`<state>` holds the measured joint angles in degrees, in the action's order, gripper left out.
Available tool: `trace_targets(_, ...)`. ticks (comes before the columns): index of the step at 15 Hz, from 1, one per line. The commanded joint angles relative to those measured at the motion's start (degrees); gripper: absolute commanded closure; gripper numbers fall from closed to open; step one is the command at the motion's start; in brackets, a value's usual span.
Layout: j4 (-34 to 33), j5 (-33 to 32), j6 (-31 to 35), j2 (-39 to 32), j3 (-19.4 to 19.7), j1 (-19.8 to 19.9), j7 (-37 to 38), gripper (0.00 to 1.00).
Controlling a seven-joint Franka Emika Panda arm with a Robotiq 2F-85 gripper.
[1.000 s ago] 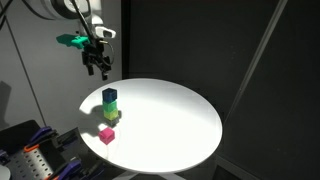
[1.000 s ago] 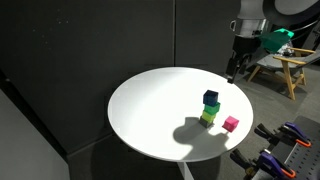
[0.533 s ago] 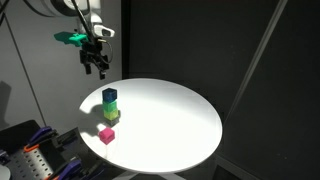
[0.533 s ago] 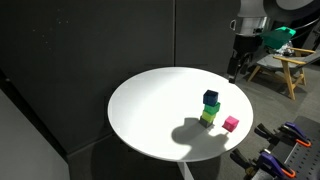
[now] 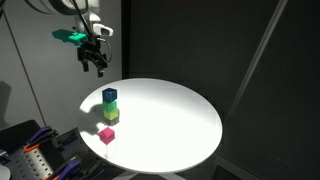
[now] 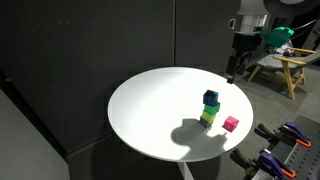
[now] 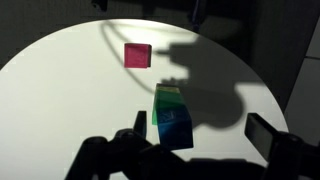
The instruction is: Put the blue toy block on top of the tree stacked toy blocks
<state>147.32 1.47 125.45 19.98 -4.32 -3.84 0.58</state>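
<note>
— While the small solid blue cube (image 5: 109, 95) sits on top of that column, where are you?

— High up and only a little to the side of the short column of bright green and yellow-green cubes (image 5: 110, 112), over the round white worktop (image 5: 180, 120). My jaws are spread wide with nothing between them. The wrist view shows my dark fingers (image 7: 265, 135) on either side and the column below, with the blue cube (image 7: 177, 130) nearest me.

— So is the placing done?

— I judge so. In both exterior views the blue cube (image 6: 211, 97) crowns the column (image 6: 208, 116), and nothing touches it. It looks roughly square on the green cube, though the pictures are too small to rule out an overhang.

— What does the step need, then?

— Only a clean withdrawal, I think. Any move should go up or away from the column, never across its top, because one brush could topple a loose stack. I'd hold the jaws apart and go slowly.

— And the small pink cube (image 5: 107, 134)?

— It lies on the worktop near the foot of the column, apart from it. I'd leave it alone.
</note>
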Motion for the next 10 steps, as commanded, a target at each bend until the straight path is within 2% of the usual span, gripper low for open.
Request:
trace_targets(1, -0.06, 0.09, -0.09, 0.1, 0.22, -0.23, -0.48, 0.0)
trace_targets(10, -0.06, 0.14, -0.09, 0.24, 0.32, -0.36, -0.96, 0.0)
